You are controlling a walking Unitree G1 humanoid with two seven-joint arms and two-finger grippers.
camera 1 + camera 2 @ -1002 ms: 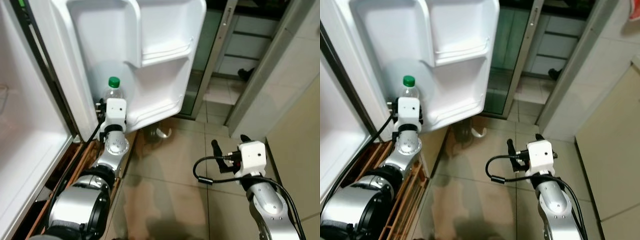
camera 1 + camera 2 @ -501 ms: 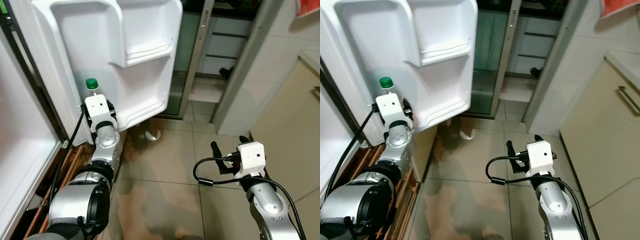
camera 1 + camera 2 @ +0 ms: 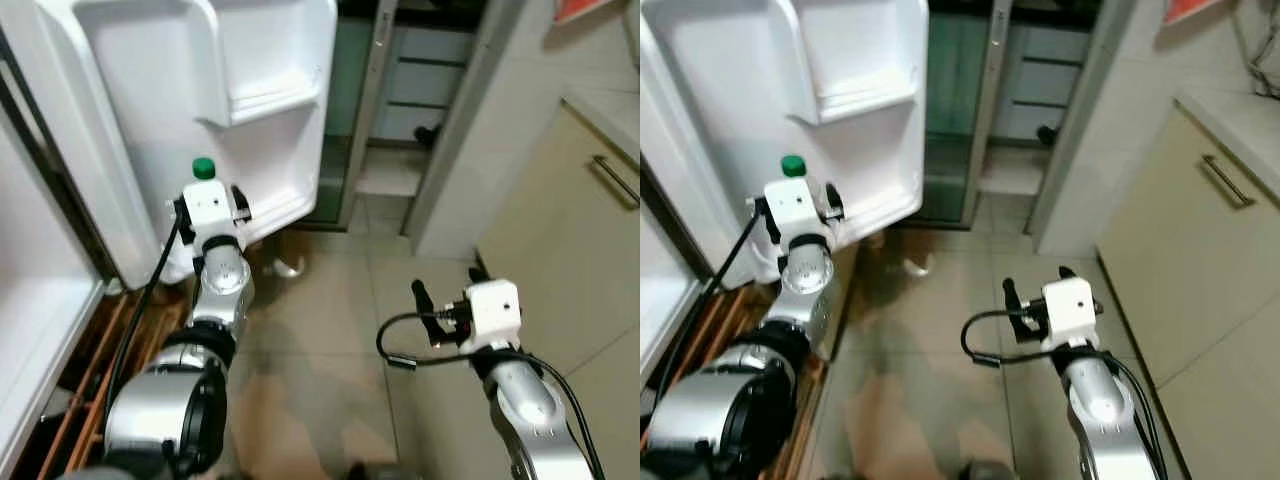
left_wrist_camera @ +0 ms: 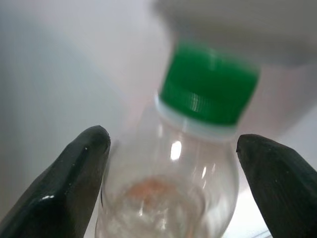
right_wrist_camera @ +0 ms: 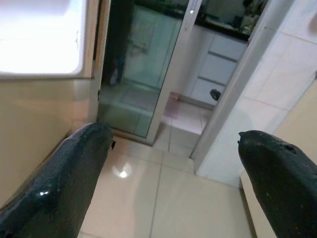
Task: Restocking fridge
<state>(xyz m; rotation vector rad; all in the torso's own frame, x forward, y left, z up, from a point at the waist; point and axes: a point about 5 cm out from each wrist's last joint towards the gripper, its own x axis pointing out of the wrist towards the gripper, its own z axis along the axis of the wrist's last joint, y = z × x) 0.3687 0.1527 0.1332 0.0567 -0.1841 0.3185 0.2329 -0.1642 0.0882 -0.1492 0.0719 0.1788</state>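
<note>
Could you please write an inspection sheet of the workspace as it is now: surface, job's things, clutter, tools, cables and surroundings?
Surface: beige tiled floor, glossy, with reflections.
Job's things: clear bottle with green cap, at the open fridge door; white door shelves above it.
Clutter: small pale spot on the floor below the door is only a reflection of light.
Tools: left tool raised at the bottle, fingers on either side of its neck, contact not clear. Right tool open, holding nothing, over the floor.
Cables: black cable looping at the right wrist; another along the left arm.
Surroundings: glass door, beige cabinet with handle.
</note>
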